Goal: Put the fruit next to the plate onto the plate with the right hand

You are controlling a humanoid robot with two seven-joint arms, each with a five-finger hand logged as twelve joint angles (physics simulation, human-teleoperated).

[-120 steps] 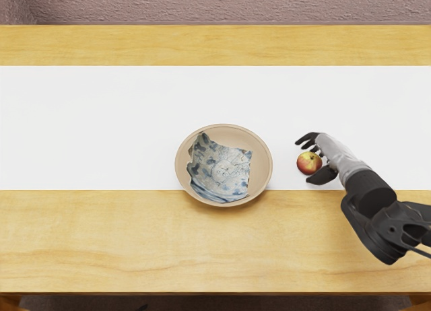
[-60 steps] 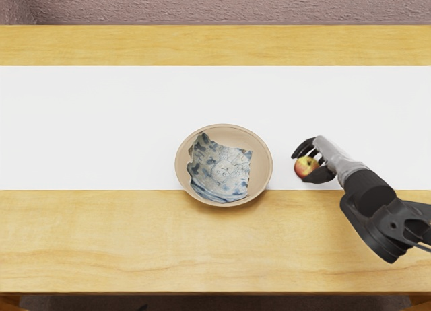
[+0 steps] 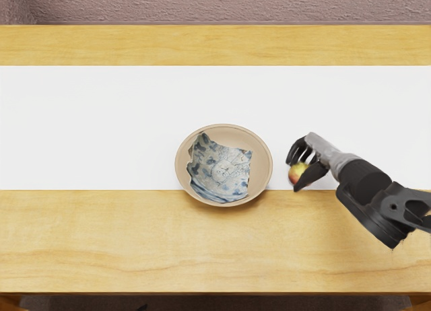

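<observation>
The right hand [image 3: 310, 157] reaches in from the picture's right edge and is closed around the apple [image 3: 295, 172]. Its dark fingers [image 3: 296, 151] curl over the fruit's far side and top, and the thumb presses in from the near side. Only a small patch of yellow-red skin shows between them (the rest is hidden under the hand). The apple sits inside this grasp, at the hand's plate-facing side, over the near edge of the white runner [image 3: 101, 122], where it meets the wooden table [image 3: 135, 244]. It is just beside the right rim of the plate [image 3: 264, 156], apart from it and not on it. Whether the apple touches the cloth cannot be told. The tan plate has a blue-and-white pattern inside.
</observation>
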